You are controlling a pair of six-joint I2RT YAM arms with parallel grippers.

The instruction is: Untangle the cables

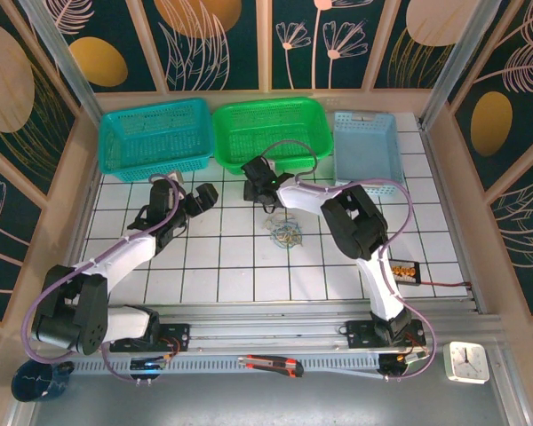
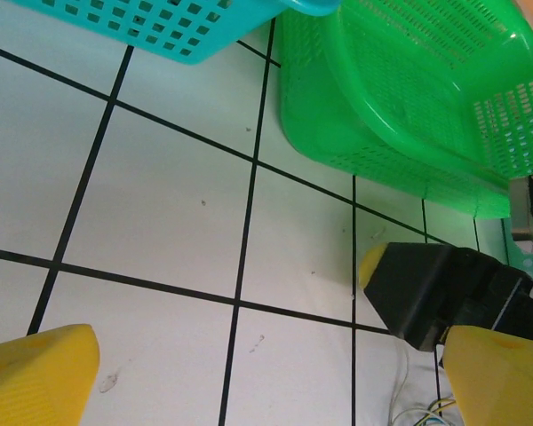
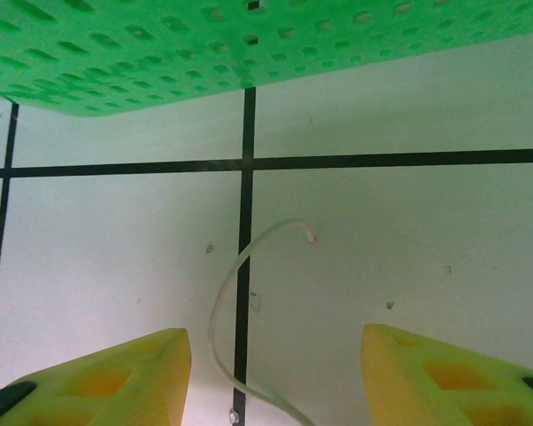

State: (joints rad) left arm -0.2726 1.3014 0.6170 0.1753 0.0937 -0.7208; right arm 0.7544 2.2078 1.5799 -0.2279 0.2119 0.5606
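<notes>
The cables [image 1: 287,234] lie as a small tangle of thin white, yellow and blue wires on the tiled table, right of centre. One white wire's loose end [image 3: 240,284] curls on the tile between my right gripper's yellow fingers [image 3: 115,377]. The right gripper [image 3: 275,382] is open and is not clamping the wire. From above, the right gripper [image 1: 256,182] hovers just in front of the green basket [image 1: 271,131]. My left gripper [image 1: 202,195] is wide open to its left over bare tile [image 2: 266,390], with a few wire strands [image 2: 417,413] at that view's lower right.
A teal basket [image 1: 155,138], the green basket [image 2: 409,98] and a pale blue basket [image 1: 366,146] line the table's far edge. A small connector board [image 1: 404,271] lies at the right. A utility knife [image 1: 271,364] and a clock [image 1: 468,361] sit by the arm bases.
</notes>
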